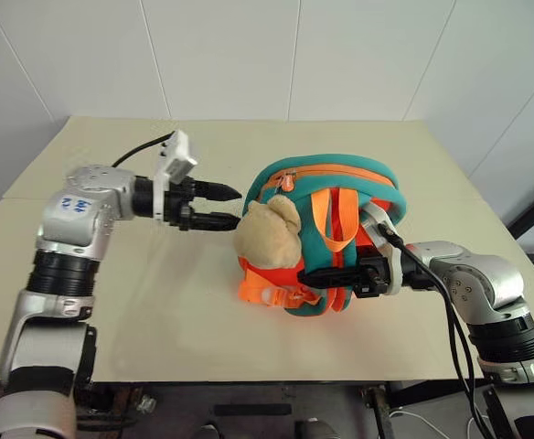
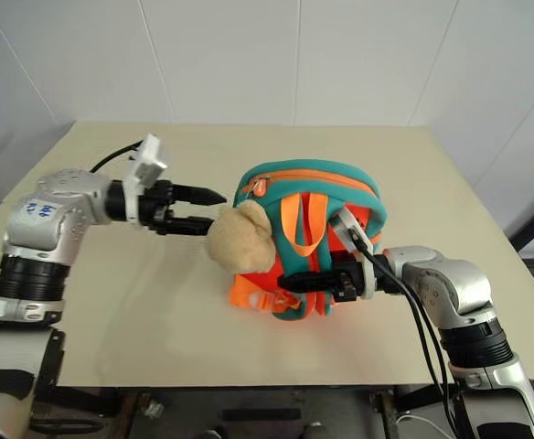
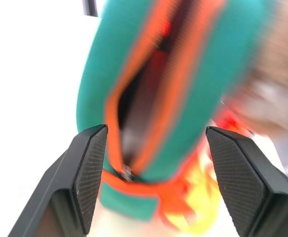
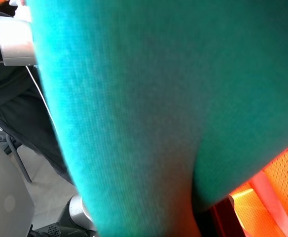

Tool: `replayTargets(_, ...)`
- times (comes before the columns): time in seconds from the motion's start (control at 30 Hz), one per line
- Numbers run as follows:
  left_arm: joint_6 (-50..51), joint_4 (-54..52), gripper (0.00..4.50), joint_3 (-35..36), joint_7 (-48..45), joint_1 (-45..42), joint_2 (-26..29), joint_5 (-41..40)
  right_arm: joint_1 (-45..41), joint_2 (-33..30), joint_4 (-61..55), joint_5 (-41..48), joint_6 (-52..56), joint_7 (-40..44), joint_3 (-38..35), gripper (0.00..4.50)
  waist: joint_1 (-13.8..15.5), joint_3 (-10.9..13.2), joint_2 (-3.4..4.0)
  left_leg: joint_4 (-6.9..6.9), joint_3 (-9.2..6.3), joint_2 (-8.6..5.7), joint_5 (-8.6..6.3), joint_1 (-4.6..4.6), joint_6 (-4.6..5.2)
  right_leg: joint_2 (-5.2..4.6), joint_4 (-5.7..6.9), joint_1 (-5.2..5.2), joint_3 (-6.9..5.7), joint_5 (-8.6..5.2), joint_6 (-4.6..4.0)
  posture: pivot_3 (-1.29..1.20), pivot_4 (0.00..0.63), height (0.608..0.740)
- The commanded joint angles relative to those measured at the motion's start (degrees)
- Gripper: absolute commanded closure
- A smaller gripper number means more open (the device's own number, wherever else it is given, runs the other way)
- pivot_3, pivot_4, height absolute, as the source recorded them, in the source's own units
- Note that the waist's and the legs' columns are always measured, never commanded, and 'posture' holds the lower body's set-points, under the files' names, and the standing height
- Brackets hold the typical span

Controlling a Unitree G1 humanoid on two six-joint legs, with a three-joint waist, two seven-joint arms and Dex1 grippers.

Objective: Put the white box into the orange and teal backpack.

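Left eye view: left gripper (image 1: 231, 207), fingers spread, hovers at nine o'clock of the orange and teal backpack (image 1: 340, 183). Right gripper (image 1: 305, 274), at five o'clock, pinches its fabric. The white box seems already stowed, so zipping is likely next.

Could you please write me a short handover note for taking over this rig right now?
Left end effector: open, empty, level beside the plush ball, facing the orange and teal backpack.
Right end effector: shut on a teal strap at the backpack's near side.
Backpack lies on the table; the left wrist view shows its zipper partly open with something pale inside, too blurred to name.
The white box isn't in sight on the table; likely already inside, unconfirmed.
Still to do: confirm, release strap.
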Motion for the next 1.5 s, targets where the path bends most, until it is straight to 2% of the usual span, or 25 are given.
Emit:
replayTargets(0.03,-3.2,-1.4,1.10,2.7,-5.1,3.0,4.5,-1.4,0.3,0.1,-0.6,-0.1,-1.2,-0.3,-1.1,4.50,-0.1,0.0,0.01,0.00,0.00,0.00,0.00,0.00,0.00,0.00,-0.01,0.00,0.00,0.00,0.00,0.00,0.150,0.740)
replayTargets(0.23,3.8,-12.8,1.10,5.9,-3.3,7.3,4.7,-8.3,0.4,0.3,0.3,-0.5,-2.1,-0.2,-0.7,4.50,0.2,0.0,0.00,0.02,-0.01,0.00,0.00,-0.01,0.00,0.00,0.01,0.02,-0.01,-0.01,-0.02,0.00,0.150,0.740)
replayTargets(0.4,8.6,-20.5,1.10,7.0,3.6,9.0,0.2,-12.8,-0.4,1.0,1.6,-1.2,-2.8,0.2,0.0,4.50,0.1,0.0,0.00,0.04,-0.02,0.00,0.00,0.02,0.01,0.00,0.07,0.03,0.00,-0.01,-0.02,0.00,0.150,0.740)
replayTargets(0.53,13.5,-23.7,1.10,8.0,12.0,8.0,-6.8,-17.8,-1.3,1.9,2.7,-2.1,-3.3,0.7,0.6,4.50,0.1,0.0,0.00,0.19,-0.04,0.00,0.00,0.01,0.01,0.00,0.14,0.05,0.00,-0.01,-0.01,0.00,0.150,0.740)
replayTargets(0.7,15.4,-25.2,1.10,7.4,15.0,9.0,-8.8,-19.4,-1.6,2.6,3.2,-2.8,-3.6,0.9,1.0,4.50,-0.1,0.0,0.00,0.23,-0.06,0.00,0.00,0.03,0.01,0.02,0.19,0.05,0.00,0.00,0.01,0.00,0.150,0.740)
replayTargets(0.8,15.2,-24.3,1.65,7.2,16.5,9.1,-8.5,-18.5,-1.5,2.6,3.3,-3.0,-3.8,0.9,1.1,4.50,0.0,0.0,0.00,0.28,-0.07,0.00,0.00,0.03,0.01,0.01,0.18,0.09,0.00,0.01,0.02,0.00,0.150,0.740)
replayTargets(0.97,13.7,-22.3,3.12,8.1,14.8,8.5,-4.7,-17.5,-1.1,2.6,3.0,-3.0,-4.0,0.6,0.9,4.50,0.0,0.0,0.00,0.31,-0.07,0.00,0.00,0.03,0.01,0.02,0.17,0.11,0.00,0.01,0.03,0.00,0.150,0.740)
replayTargets(1.1,13.7,-16.3,3.98,10.9,13.5,5.0,-0.2,-17.7,-0.8,2.7,2.8,-3.0,-4.1,0.2,0.6,4.50,-0.1,0.0,0.00,0.29,-0.07,0.00,0.00,0.04,0.01,0.03,0.16,0.10,0.00,0.01,0.02,0.00,0.150,0.740)
replayTargets(1.3,5.1,-1.7,3.98,9.5,7.1,2.2,8.5,-10.6,0.3,2.6,2.0,-2.9,-4.3,-0.7,0.0,4.50,-0.2,0.0,0.01,0.15,-0.07,0.00,0.00,0.06,0.01,0.04,0.07,0.09,0.00,0.01,0.01,0.00,0.150,0.740)
replayTargets(1.4,5.0,4.5,3.98,9.6,5.2,2.5,8.7,-10.2,1.0,2.7,1.2,-2.7,-4.5,-1.6,-0.5,4.50,0.0,0.0,0.01,0.04,-0.07,0.00,0.00,0.06,0.01,0.04,0.07,0.05,-0.02,-0.03,-0.04,0.00,0.150,0.740)
replayTargets(1.5,2.4,10.6,3.98,6.7,1.6,4.9,8.0,-7.2,1.6,2.4,1.3,-2.4,-4.8,-2.9,-1.9,4.50,0.0,0.0,0.01,0.03,-0.07,0.00,0.00,0.04,0.01,0.04,0.05,0.04,-0.02,-0.04,-0.04,0.00,0.150,0.740)
